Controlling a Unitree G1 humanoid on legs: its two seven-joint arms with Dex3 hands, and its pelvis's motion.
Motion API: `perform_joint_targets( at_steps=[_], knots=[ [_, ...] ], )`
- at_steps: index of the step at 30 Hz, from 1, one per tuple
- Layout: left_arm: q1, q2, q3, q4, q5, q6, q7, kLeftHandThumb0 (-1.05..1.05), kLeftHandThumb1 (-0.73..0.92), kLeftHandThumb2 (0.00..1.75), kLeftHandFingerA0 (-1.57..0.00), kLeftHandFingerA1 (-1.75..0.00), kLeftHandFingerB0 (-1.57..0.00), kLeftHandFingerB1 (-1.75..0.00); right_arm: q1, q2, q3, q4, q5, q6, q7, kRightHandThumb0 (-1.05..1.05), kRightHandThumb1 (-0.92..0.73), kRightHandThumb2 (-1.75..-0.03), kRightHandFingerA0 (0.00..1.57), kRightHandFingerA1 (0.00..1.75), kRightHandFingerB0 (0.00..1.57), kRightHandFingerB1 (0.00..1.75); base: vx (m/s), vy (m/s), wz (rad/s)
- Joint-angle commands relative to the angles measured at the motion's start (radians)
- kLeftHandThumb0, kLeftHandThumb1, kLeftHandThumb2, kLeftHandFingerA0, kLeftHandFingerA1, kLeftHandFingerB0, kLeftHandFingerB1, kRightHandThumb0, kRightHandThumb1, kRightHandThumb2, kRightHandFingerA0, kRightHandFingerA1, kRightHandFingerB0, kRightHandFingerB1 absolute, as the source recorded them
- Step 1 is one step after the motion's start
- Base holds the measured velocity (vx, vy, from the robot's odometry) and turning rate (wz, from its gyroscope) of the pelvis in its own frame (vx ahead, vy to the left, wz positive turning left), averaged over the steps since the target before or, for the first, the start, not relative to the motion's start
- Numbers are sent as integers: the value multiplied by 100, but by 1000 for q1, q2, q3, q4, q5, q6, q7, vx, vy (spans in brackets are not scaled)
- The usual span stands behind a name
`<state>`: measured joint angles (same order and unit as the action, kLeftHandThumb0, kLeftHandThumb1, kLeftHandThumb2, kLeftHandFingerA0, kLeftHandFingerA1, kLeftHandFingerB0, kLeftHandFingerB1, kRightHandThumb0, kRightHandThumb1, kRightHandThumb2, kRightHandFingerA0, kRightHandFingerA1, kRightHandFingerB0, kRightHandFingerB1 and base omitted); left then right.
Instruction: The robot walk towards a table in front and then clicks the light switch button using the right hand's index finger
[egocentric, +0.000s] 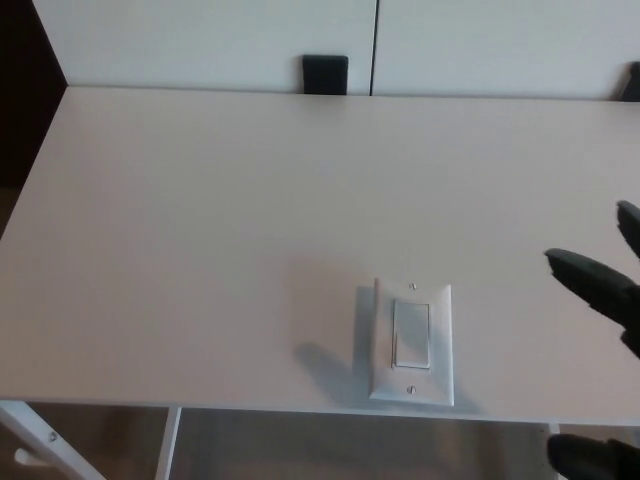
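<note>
A white light switch plate (412, 342) with a rocker button (411, 334) lies flat on the white table (200, 220), close to its near edge and right of centre. My right hand (600, 290) enters from the right edge, black fingers apart, one finger (580, 272) reaching left. It hovers well to the right of the switch, not touching it. Another dark part of the hand shows at the bottom right corner. My left hand is out of sight.
A white wall panel with a dark seam runs behind the table. A small black bracket (325, 74) sits at the far edge, another at the far right (631, 82). White table legs (40, 445) show below the near edge.
</note>
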<state>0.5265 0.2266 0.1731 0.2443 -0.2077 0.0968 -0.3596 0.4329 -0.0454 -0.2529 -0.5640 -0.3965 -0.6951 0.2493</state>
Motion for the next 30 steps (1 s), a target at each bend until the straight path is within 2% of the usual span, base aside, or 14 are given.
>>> perform_joint_targets(
  at_steps=[1, 6, 11, 16, 17, 20, 21, 23, 24, 28, 29, 30],
  knots=[
    [9, 17, 2, -9, 23, -26, 3, -39, 73, 61, -54, -45, -32, -37, -146, -43, 158, 62, -707, 84, -98, -83, -57, -94, 0, 8, 14, 40, 0, 0, 0],
    [9, 20, 1, -19, 25, -19, 4, -36, 74, 62, -55, -45, -32, -37, -161, -51, 205, 81, -773, 122, -119, -76, -50, -91, 2, 16, 15, 41, 0, 0, 0],
    [4, 22, -4, -13, 33, -21, 7, -38, 73, 61, -54, -45, -33, -37, -182, -60, 255, 100, -839, 178, -106, -76, -48, -89, 2, 16, 14, 39, 0, 0, 0],
    [1, 22, -7, -15, 35, -18, 7, -36, 74, 62, -54, -45, -33, -37, -207, -65, 310, 135, -922, 241, -124, -82, -50, -89, 0, 5, 16, 38, 0, 0, 0],
    [-3, 22, -8, -11, 36, -23, 6, -37, 73, 62, -54, -45, -32, -38, -217, -71, 327, 149, -950, 256, -147, -77, -46, -87, 6, 14, 18, 41, 0, 0, 0],
    [2, 24, -11, -30, 36, -19, 4, -38, 73, 62, -53, -45, -31, -37, -228, -79, 365, 159, -1018, 292, -153, -76, -47, -89, 3, 16, 14, 40, 0, 0, 0],
    [5, 24, -11, -39, 33, -13, 4, -38, 73, 62, -53, -45, -31, -37, -232, -84, 380, 165, -1042, 304, -165, -80, -61, -59, 2, 27, 23, 30, 0, 0, 0],
    [4, 24, -10, -43, 33, -8, 5, -37, 73, 61, -55, -45, -32, -37, -235, -90, 398, 174, -1066, 319, -176, -80, -61, -60, 0, 28, 23, 30, 0, 0, 0],
    [2, 26, -8, -44, 29, -5, 2, -36, 73, 62, -54, -45, -32, -38, -237, -98, 422, 189, -1100, 337, -179, -77, -47, -88, 4, 16, 15, 41, 0, 0, 0],
    [0, 26, -10, -43, 32, -6, 4, -37, 72, 61, -57, -46, -33, -38, -236, -100, 455, 214, -1128, 375, -174, -75, -45, -87, 4, 16, 14, 39, 0, 0, 0],
    [0, 27, -10, -43, 33, -5, 3, -37, 71, 61, -56, -46, -33, -38, -235, -98, 463, 226, -1134, 388, -175, -81, -56, -63, 0, 26, 19, 30, 0, 0, 0],
    [-1, 27, -11, -42, 32, -5, 1, -37, 71, 61, -56, -46, -33, -38, -234, -97, 472, 237, -1141, 403, -177, -81, -56, -63, 0, 26, 19, 30, 0, 0, 0]
  ],
)
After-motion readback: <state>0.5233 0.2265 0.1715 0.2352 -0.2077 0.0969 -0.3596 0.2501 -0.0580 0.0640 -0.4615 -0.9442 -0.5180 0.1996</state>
